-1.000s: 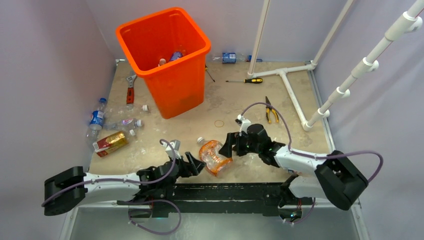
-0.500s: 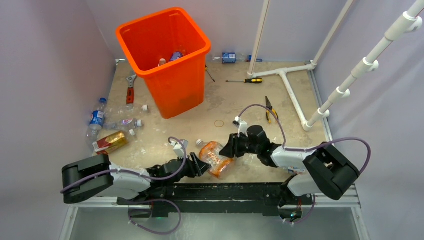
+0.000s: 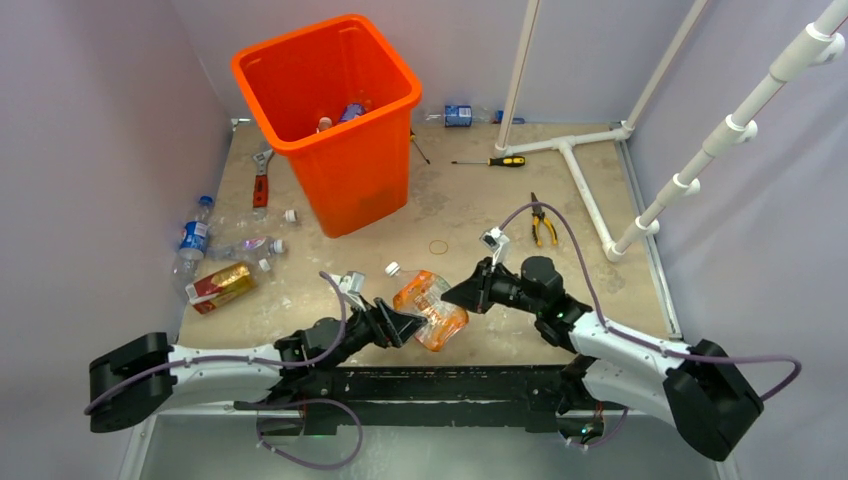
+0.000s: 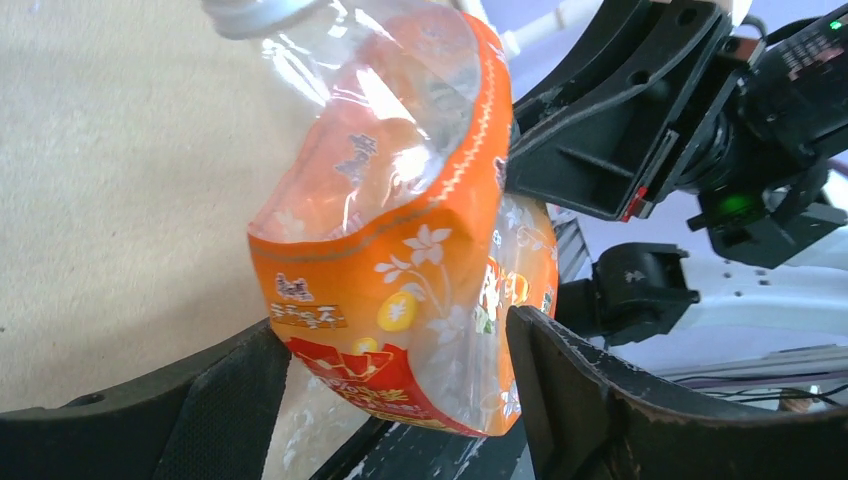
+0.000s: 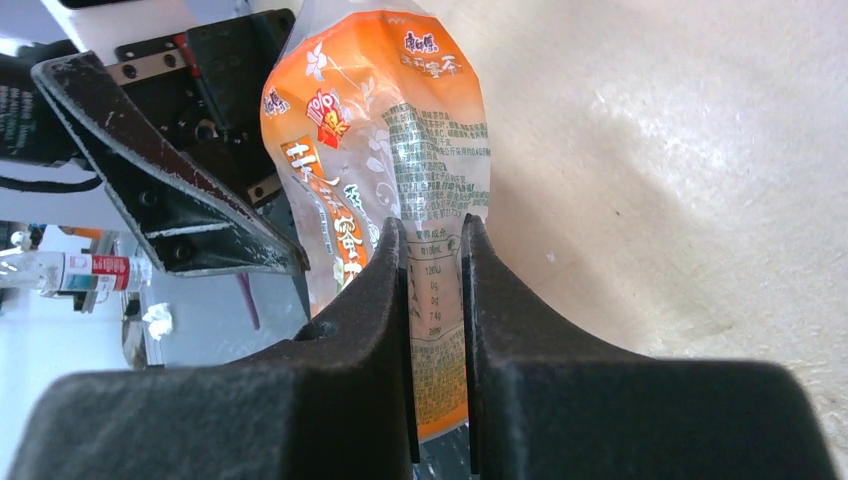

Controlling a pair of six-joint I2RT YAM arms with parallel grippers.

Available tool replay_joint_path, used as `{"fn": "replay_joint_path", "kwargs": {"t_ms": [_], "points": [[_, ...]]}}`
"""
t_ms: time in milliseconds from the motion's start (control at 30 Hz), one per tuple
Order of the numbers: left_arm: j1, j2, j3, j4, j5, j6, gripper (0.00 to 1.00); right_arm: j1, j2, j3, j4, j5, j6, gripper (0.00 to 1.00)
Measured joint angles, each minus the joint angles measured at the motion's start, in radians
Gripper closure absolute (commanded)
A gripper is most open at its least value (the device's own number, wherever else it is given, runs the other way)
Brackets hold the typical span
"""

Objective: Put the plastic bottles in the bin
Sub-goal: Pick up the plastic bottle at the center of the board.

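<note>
A crushed clear bottle with an orange label (image 3: pixel 428 308) (image 4: pixel 400 250) (image 5: pixel 385 130) hangs between both arms, near the front of the table. My right gripper (image 3: pixel 466 295) (image 5: pixel 433 225) is shut on the flattened edge of its label. My left gripper (image 3: pixel 402 325) (image 4: pixel 395 330) stands open, one finger on each side of the bottle's lower end. More plastic bottles lie at the left: a blue-labelled one (image 3: pixel 192 238), a clear one (image 3: pixel 250 246) and a red and gold one (image 3: pixel 220 286). The orange bin (image 3: pixel 350 180) stands at the back left with bottles inside.
A red-handled wrench (image 3: pixel 262 175) lies left of the bin. A screwdriver (image 3: pixel 495 161), pliers (image 3: pixel 542 222) and a white pipe frame (image 3: pixel 580 170) sit at the back right. A rubber band (image 3: pixel 438 247) lies mid-table. Another small bottle (image 3: pixel 458 115) rests by the back wall.
My right gripper has shut on the orange-labelled bottle, which now sits a little higher. The left gripper has stayed open.
</note>
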Motion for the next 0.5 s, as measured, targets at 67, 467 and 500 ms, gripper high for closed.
{"fn": "replay_joint_path", "kwargs": {"t_ms": [67, 467, 500], "points": [[0.000, -0.058, 0.000, -0.021, -0.011, 0.011, 0.20, 0.000, -0.045, -0.002, 0.001, -0.001, 0.001, 1.00], [0.000, -0.027, 0.008, 0.088, 0.040, 0.088, 0.36, 0.000, -0.194, -0.039, 0.040, -0.007, 0.035, 1.00], [0.000, -0.001, 0.017, 0.115, 0.052, 0.096, 0.39, 0.000, -0.199, -0.043, 0.052, -0.011, 0.039, 1.00]]}}
